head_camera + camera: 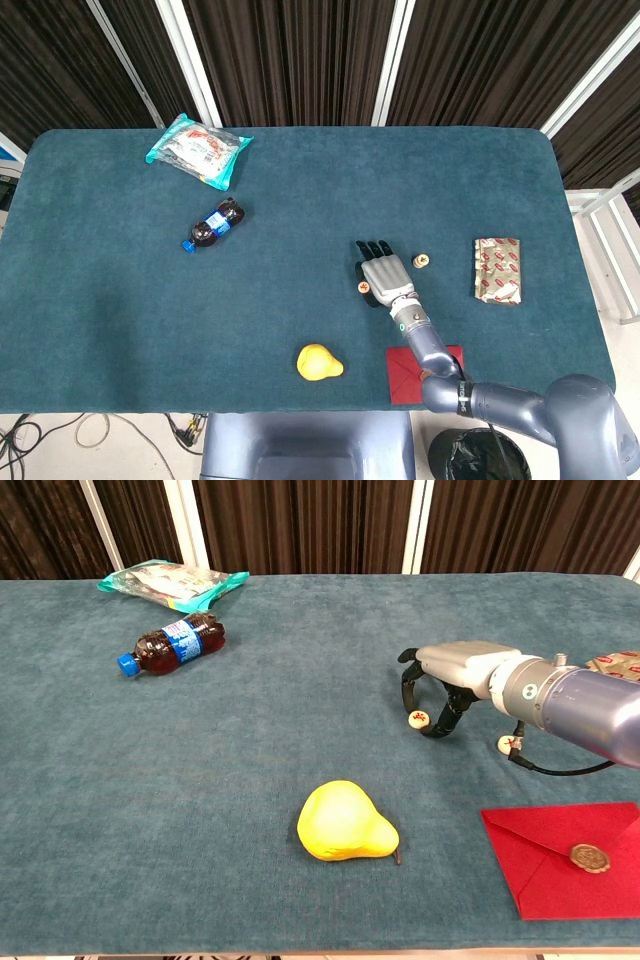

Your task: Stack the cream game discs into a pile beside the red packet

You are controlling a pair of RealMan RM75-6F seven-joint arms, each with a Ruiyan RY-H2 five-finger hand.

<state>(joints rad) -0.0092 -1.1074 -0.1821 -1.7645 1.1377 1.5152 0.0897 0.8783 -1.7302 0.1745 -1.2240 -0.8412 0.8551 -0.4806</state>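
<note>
Down on the blue cloth table (250,780), one cream disc (419,718) lies under the right hand (437,685) — the dark fingers (407,685) curl down on either side of it, apart, and whether they touch it cannot be told. A second cream disc (508,744) sits just right of the hand, behind the forearm. The red packet (545,855) lies at the near right edge. A yellow pear (343,822) sits near, a cola bottle (172,644) and teal snack bag (175,583) far left.
</note>
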